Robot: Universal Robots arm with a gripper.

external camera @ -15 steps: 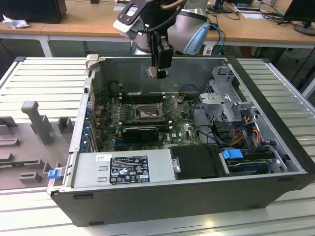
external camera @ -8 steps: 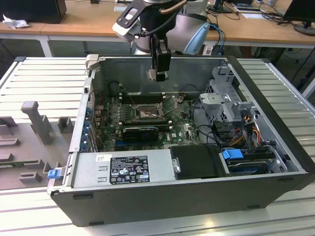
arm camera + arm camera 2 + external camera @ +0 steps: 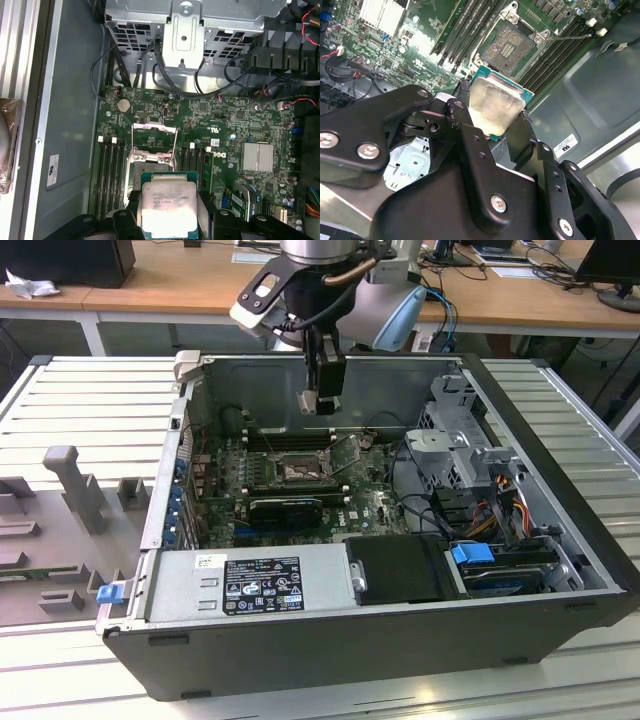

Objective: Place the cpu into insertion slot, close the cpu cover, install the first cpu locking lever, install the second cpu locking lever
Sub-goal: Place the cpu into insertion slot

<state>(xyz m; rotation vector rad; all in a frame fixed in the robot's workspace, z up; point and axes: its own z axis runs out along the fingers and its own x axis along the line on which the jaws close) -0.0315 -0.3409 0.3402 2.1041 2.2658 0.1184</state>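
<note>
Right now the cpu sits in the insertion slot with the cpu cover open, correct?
No. The hand holds the cpu above the board; the insertion slot is empty, per the second wrist view. The cpu cover is open, as you said.

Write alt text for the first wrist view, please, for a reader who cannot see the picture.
The gripper holds the cpu, silvery face towards the camera, between its black fingers, over the green motherboard. The cpu partly hides the insertion slot, and the cpu cover is raised open. Beyond the board stand a grey metal cage and black cables.
</note>
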